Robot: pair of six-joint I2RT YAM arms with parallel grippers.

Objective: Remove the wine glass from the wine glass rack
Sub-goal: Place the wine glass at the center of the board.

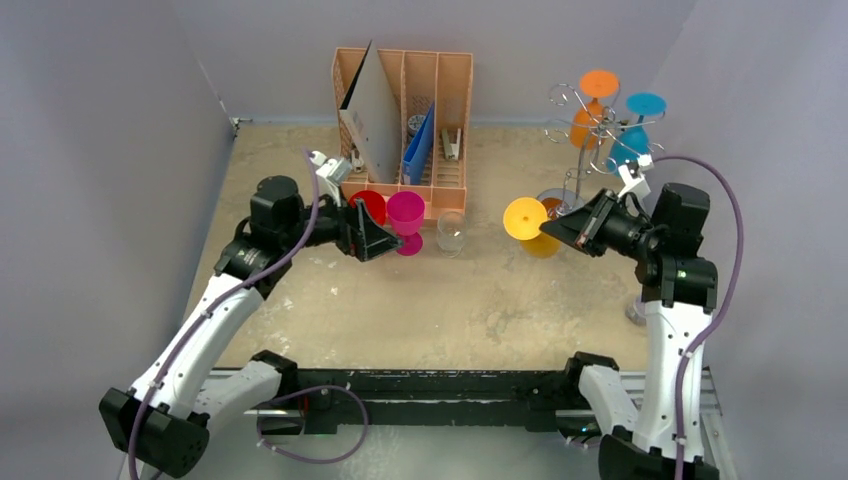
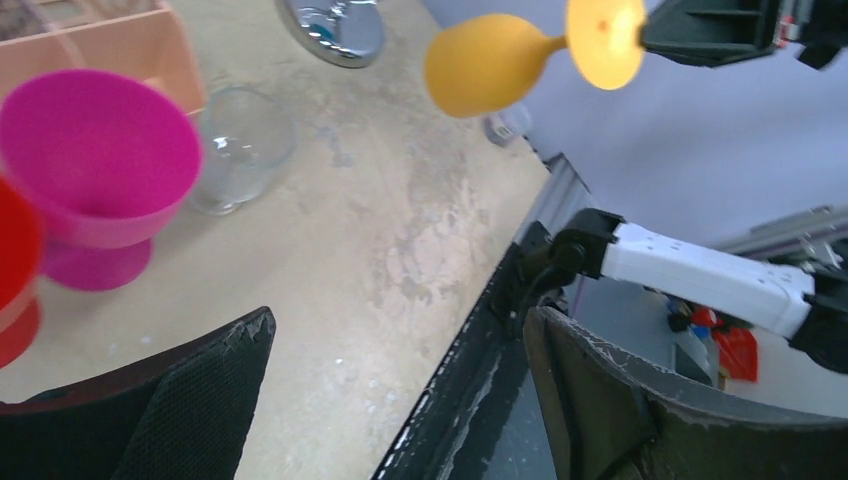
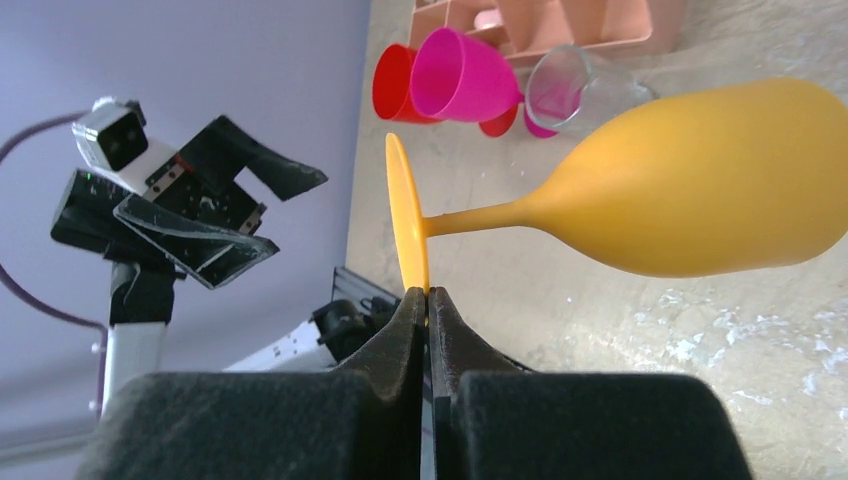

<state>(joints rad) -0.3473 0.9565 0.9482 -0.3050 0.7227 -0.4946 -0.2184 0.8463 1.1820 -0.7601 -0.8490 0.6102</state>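
Yellow, the wine glass (image 1: 532, 230) hangs upside down in the air in the top view. It is off the wine glass rack (image 1: 590, 130) and at about 7 o'clock from it, its foot nipped by the right pincer (image 1: 556, 228). We see an orange glass (image 1: 590, 108) and a blue glass (image 1: 635, 135) hanging on the rack's arms, at 1 o'clock on the counter (image 1: 450, 310). At 9 o'clock from the yellow glass, the left pincer (image 1: 375, 240) sits beside a red cup (image 1: 368, 205) and a magenta cup (image 1: 406, 213), with a clear tumbler (image 1: 451, 232) just past them and a peach organiser (image 1: 450, 90) at 12 o'clock. From the left wrist we find that pincer's jaws spread wide with nothing between them; the magenta cup is at 10 o'clock, the rack's disc base (image 2: 335, 25) at 12, the yellow glass at 1. From the right wrist we see the two fingers (image 3: 390, 345) pressed shut on the rim of the glass's flat foot, stem and bowl stretching toward 2 o'clock.
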